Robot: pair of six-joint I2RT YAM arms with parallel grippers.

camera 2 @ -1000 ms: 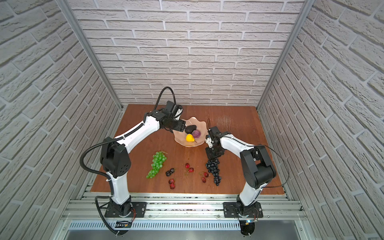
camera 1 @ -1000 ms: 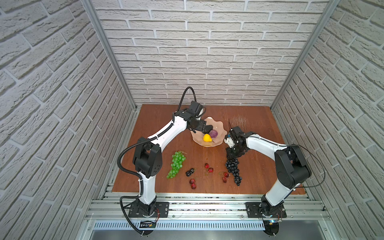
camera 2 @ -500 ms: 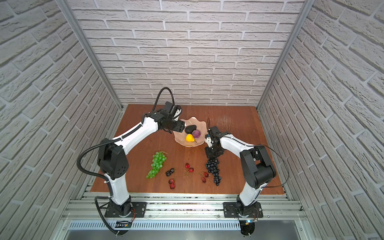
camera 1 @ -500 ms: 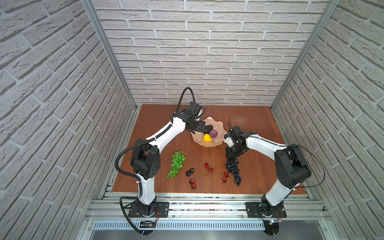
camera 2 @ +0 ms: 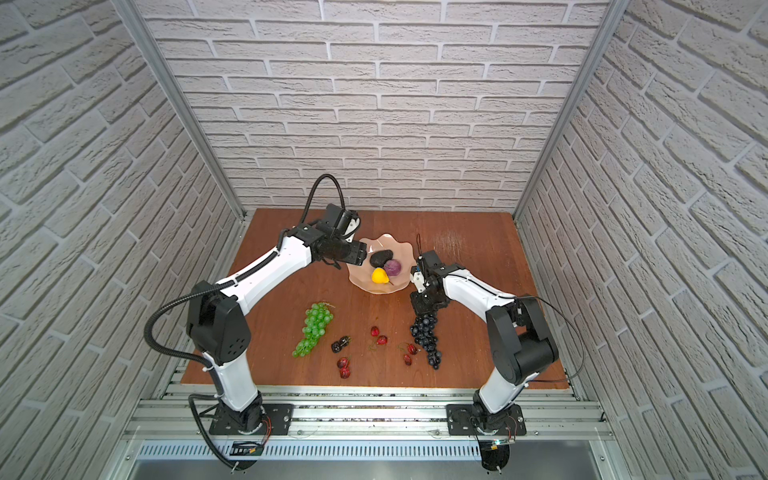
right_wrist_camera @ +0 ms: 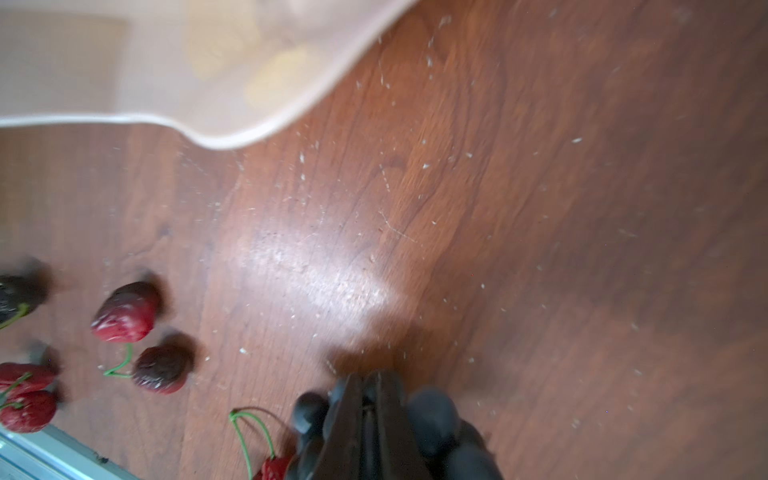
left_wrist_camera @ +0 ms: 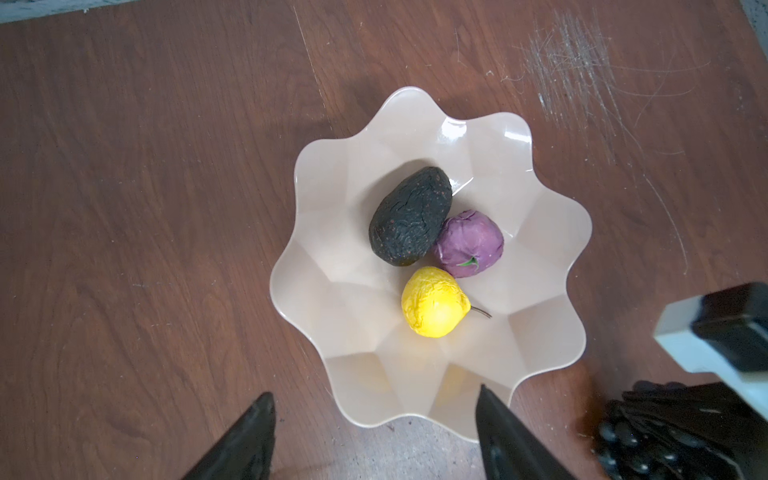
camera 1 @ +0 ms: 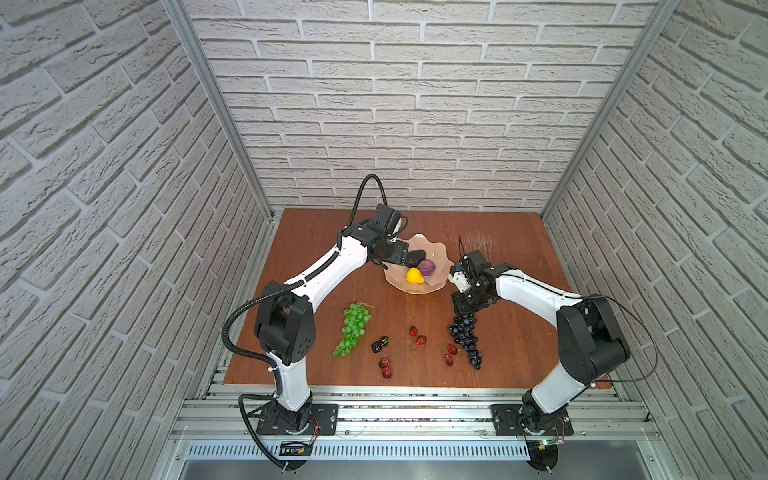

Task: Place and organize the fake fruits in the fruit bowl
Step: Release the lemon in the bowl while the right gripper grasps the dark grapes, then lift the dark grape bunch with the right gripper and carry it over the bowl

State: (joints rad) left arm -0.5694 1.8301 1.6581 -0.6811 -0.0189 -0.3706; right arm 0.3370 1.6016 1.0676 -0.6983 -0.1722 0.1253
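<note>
The pale pink fruit bowl (camera 1: 440,249) (left_wrist_camera: 540,208) holds a blackish avocado (left_wrist_camera: 409,216), a purple round fruit (left_wrist_camera: 469,243) and a yellow pear (left_wrist_camera: 434,307). My left gripper (camera 1: 401,259) (left_wrist_camera: 374,395) hangs open over the bowl's left rim, with nothing between its fingers. My right gripper (camera 1: 465,309) (right_wrist_camera: 368,382) is shut on the top of the dark grape bunch (camera 1: 467,338) (right_wrist_camera: 432,419), which lies on the table right of the bowl. A green grape bunch (camera 1: 353,328), red cherries (camera 1: 417,336) (right_wrist_camera: 124,311) and black berries (camera 1: 380,344) lie nearer the front.
More cherries (camera 1: 386,368) (camera 1: 449,353) lie near the front of the wooden table (camera 1: 316,249). Brick walls close in three sides. A metal rail (camera 1: 415,399) runs along the front edge. A scratched patch (left_wrist_camera: 582,70) marks the table behind the bowl.
My right gripper's jaws have closed on the top of the dark grape bunch. The left arm has shifted slightly, its gripper still open by the bowl.
</note>
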